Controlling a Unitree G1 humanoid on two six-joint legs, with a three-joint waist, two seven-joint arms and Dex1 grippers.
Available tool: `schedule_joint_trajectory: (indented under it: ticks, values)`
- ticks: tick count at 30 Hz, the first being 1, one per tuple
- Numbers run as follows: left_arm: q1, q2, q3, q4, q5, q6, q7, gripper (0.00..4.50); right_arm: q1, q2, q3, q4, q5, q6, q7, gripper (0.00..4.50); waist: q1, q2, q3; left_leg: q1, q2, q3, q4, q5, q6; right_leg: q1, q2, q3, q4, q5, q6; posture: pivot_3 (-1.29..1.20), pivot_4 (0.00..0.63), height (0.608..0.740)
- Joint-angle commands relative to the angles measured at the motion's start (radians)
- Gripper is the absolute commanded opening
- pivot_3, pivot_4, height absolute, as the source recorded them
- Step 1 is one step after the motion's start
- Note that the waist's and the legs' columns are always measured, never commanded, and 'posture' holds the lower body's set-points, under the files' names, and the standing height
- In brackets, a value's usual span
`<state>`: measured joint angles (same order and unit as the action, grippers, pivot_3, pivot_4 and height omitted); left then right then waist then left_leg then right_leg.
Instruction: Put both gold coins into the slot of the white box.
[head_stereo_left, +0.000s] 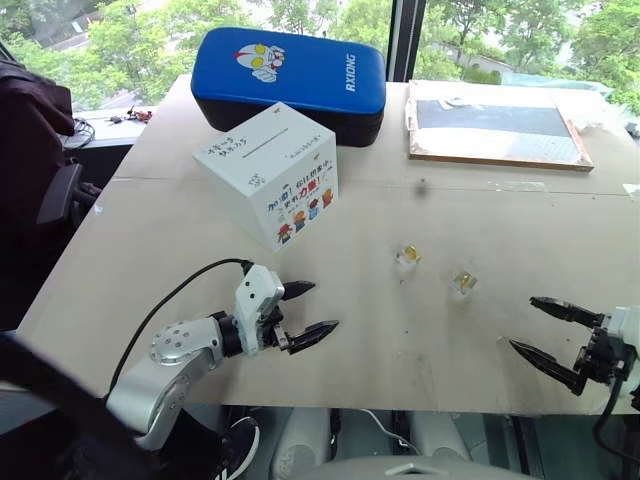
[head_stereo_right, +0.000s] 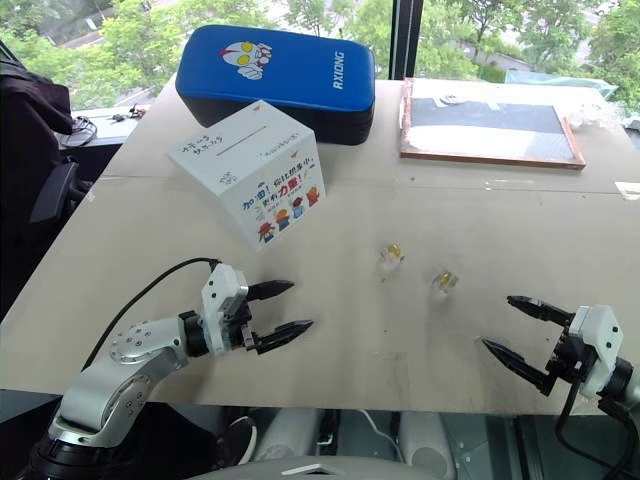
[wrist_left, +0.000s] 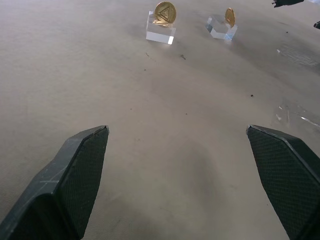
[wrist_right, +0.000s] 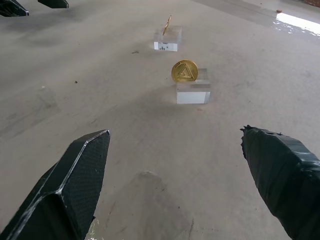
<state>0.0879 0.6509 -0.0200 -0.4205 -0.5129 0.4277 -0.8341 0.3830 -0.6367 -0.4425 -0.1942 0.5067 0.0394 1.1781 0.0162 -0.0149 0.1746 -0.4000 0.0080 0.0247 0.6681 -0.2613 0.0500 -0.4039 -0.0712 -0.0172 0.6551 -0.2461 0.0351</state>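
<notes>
Both of my grippers sit nearest the camera at the table's near edge, and neither holds anything. On my left, the left gripper (head_stereo_left: 308, 310) hovers with its jaws spread wide apart, aimed toward the middle of the table (head_stereo_left: 480, 220). On my right, the right gripper (head_stereo_left: 540, 328) also has its jaws wide apart, pointing inward.

Farther back, a blue padded case (head_stereo_left: 290, 80) with a cartoon hero lies at the far edge, with a flat framed board (head_stereo_left: 495, 125) beside it on the right. Just in front of the case stands the white box (head_stereo_left: 270, 175), a printed cardboard cube. Its slot (head_stereo_left: 272, 145), a thin dark slit, runs across the top face, and nothing is in it.

Between my grippers, well clear of the box, stand the two gold coins: one (head_stereo_left: 408, 253) nearer the box, the other (head_stereo_left: 463, 280) toward my right gripper. Each stands on edge in a small clear plastic block (wrist_right: 193, 92).

By my reading, nothing is done yet: both coins still need grasping, carrying and dropping into the slot.
</notes>
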Motion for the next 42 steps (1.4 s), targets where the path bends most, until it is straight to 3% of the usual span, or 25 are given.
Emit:
schedule_joint_trajectory:
  ticks: [1,20,25,34,42]
  values:
    - [-0.009,0.0,-0.002,-0.015,0.007,-0.026,-0.019,4.5,-0.007,-0.013,-0.001,-0.005,0.006,-0.004,-0.008,4.49,0.0,0.0,0.0,0.0,0.0,0.0,0.0,0.0,0.0,0.0,0.0,0.0,0.0,0.0,0.0,0.0,0.15,0.74]
    - [-0.023,-0.015,0.014,-0.007,-0.01,-0.029,-0.095,4.5,-0.117,-0.08,0.052,0.01,0.018,0.089,-0.04,4.49,-0.002,0.0,0.0,0.001,0.0,0.001,0.001,0.0,0.0,0.001,0.001,0.0,0.001,0.0,0.0,0.0,0.15,0.74]
    - [-0.063,0.01,0.05,-0.008,-0.082,0.011,-0.152,4.5,-0.263,-0.109,0.108,0.056,0.027,0.145,-0.028,4.49,-0.003,0.0,0.0,0.001,0.0,0.001,0.001,0.0,0.0,0.001,0.002,0.001,0.002,0.0,0.0,0.0,0.15,0.74]
    - [-0.22,0.135,0.138,-0.062,-0.35,0.15,-0.338,4.5,-0.693,-0.152,0.367,0.395,-0.066,0.134,0.222,4.49,-0.006,-0.001,0.001,0.001,0.0,0.001,0.002,0.0,0.0,0.0,0.008,0.0,0.003,0.002,0.004,0.0,0.15,0.74]
    - [-0.254,0.177,0.124,-0.113,-0.365,0.175,-0.35,4.5,-0.879,-0.139,0.49,0.656,-0.143,-0.008,0.43,4.49,-0.004,-0.001,0.001,0.0,0.0,0.001,0.002,0.0,0.0,0.0,0.008,0.0,0.001,0.002,0.005,0.0,0.15,0.74]
